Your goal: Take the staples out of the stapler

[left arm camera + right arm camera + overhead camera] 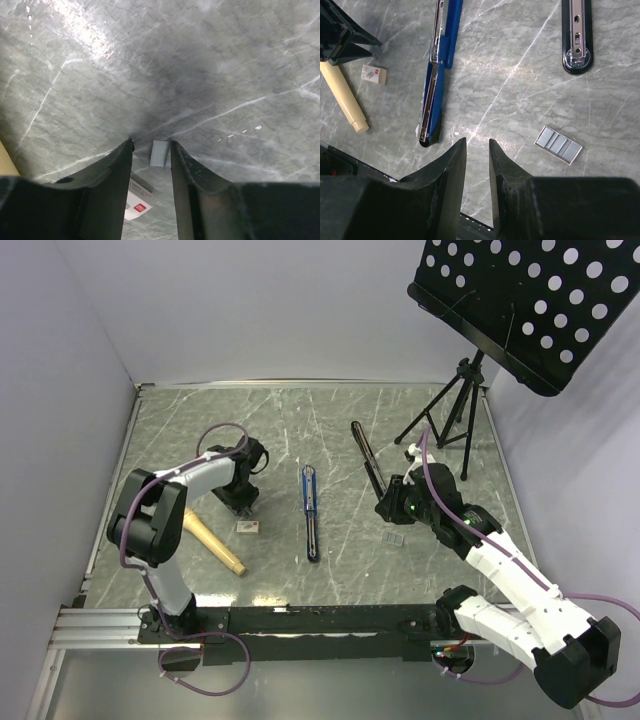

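The blue stapler [311, 510] lies opened flat mid-table, its silvery rail facing up; in the right wrist view the stapler [439, 80] is ahead and to the left. My left gripper [243, 508] is low over the table to the stapler's left. Its jaws [151, 145] stand open around a short grey strip of staples [160, 152], which lies on the table against the right finger. My right gripper [390, 508] hovers right of the stapler, jaws [476, 142] a narrow gap apart with nothing between them.
An all-black stapler [368, 460] lies at the back right. A grey tray of staples [558, 145] sits near my right gripper. A small white box [248, 528] and a cream wooden cylinder [213, 540] lie by my left gripper. A music stand [455, 410] occupies the far right corner.
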Tool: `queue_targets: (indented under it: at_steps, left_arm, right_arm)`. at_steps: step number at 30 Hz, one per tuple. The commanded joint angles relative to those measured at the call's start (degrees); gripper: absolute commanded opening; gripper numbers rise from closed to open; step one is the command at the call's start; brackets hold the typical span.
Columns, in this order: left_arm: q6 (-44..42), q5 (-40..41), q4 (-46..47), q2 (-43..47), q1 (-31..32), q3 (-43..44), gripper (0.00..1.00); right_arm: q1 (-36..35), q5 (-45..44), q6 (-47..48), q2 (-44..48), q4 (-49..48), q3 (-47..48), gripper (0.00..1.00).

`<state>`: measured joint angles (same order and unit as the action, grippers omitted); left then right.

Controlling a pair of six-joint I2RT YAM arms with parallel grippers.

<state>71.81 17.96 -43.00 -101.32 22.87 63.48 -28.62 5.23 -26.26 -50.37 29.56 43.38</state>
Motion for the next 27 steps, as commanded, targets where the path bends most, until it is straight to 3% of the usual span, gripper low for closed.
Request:
queue_targets:
  at_steps: [1,27]
  left_arm:
    - [1.5,1.1,-1.0,-2.2,0.8,2.2,0.40]
    - [3.5,-2.7,-2.2,-2.7,2.6,2.1,0.19]
  right_arm:
    - [0.1,-0.8,1.0,0.9,-2.0,-0.3,0.32]
    - [0.1,2.1,-0.1,-0.2,-4.4,-0.7,0.33]
